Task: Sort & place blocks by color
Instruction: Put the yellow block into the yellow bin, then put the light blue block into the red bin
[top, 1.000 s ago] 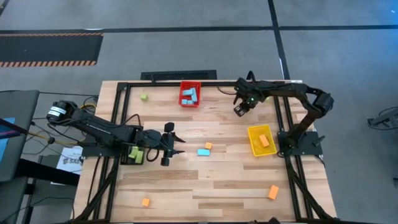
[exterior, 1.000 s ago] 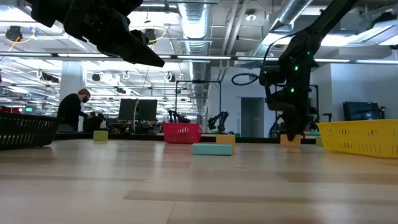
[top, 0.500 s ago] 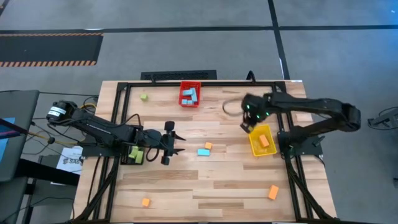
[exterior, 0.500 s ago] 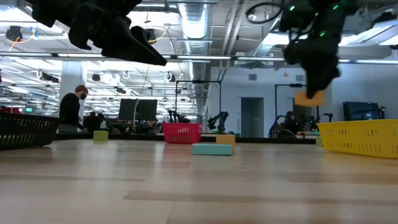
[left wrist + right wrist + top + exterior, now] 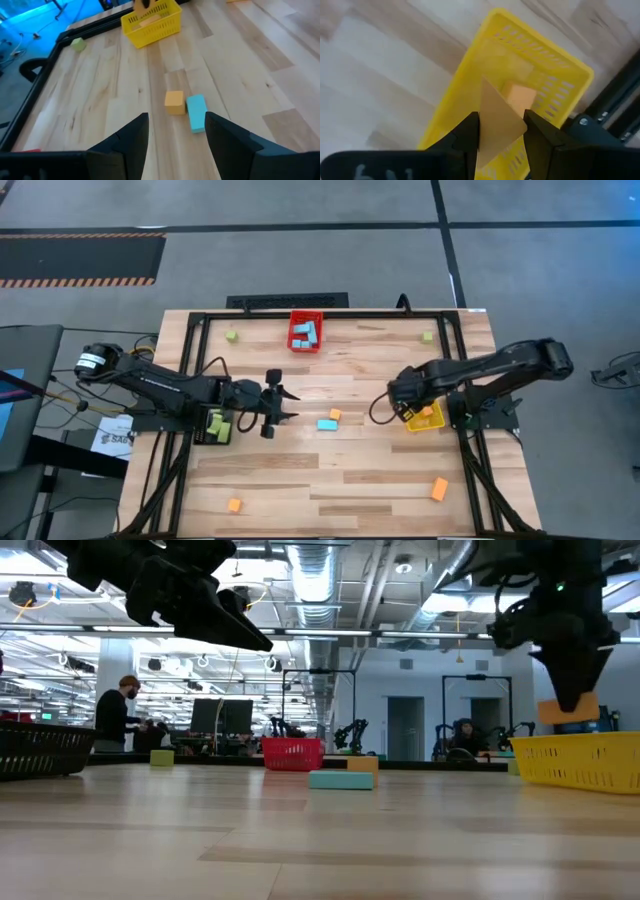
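On the near part of the bench (image 5: 330, 480), as the overhead camera shows it, two orange blocks lie well apart: one (image 5: 234, 505) toward the left corner, one (image 5: 439, 488) toward the right.

Farther in, at mid-bench, a light-blue bar (image 5: 326, 424) lies touching or just beside a small orange cube (image 5: 335, 415); the left wrist camera shows the same pair side by side ahead of the left arm's fingers. The left end effector (image 5: 275, 405) hovers above the wood just left of this pair, its fingers apart with nothing between them. Behind it, at the left edge, a black bin (image 5: 214, 426) sits under the arm with yellow-green blocks (image 5: 217, 423) inside.

At the same depth on the right, the right end effector (image 5: 501, 131) hangs over the yellow bin (image 5: 415, 418), its fingers clamped on an orange block (image 5: 496, 124), which it holds tilted above the bin's opening. From bench height the held block shows just above the bin's rim. Another orange block (image 5: 520, 95) lies on the bin's floor below it.

At the far edge, a red bin (image 5: 306, 332) holds several light-blue blocks (image 5: 307, 333). A yellow-green block (image 5: 231, 336) lies to its left and another yellow-green block (image 5: 427, 337) lies near the far right corner, both on the bare wood.

Beyond the bench, a person (image 5: 117, 715) stands in the room.
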You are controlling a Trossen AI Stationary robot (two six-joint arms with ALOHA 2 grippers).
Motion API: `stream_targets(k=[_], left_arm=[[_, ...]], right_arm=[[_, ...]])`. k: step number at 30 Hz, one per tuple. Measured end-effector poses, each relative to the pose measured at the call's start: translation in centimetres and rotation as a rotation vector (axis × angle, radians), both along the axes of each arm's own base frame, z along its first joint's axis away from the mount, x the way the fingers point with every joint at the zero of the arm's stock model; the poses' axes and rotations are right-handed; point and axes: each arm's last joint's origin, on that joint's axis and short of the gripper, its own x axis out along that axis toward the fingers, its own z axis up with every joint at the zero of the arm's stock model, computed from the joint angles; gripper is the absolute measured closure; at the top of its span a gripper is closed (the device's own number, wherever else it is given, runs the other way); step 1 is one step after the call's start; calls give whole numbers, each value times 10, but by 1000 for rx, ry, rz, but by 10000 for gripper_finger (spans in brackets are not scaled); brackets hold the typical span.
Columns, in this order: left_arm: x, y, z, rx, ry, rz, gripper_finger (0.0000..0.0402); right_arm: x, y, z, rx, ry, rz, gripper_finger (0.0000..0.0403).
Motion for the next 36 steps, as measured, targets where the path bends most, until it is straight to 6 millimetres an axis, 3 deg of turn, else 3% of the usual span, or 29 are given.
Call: stream_targets(k=[7, 13, 23, 36], left_arm=[[0, 1, 0, -14, 0, 2, 221], [0, -1, 0, -67, 3, -28, 221], [2, -1, 0, -97, -11, -12, 220], [52, -8, -69, -156, -21, -28, 220]], right_arm=[[12, -8, -17, -32, 98, -7, 263], [18, -9, -28, -31, 164, 59, 224], [14, -9, -20, -24, 127, 118, 146], [9, -5, 10, -112, -165, 208, 143]])
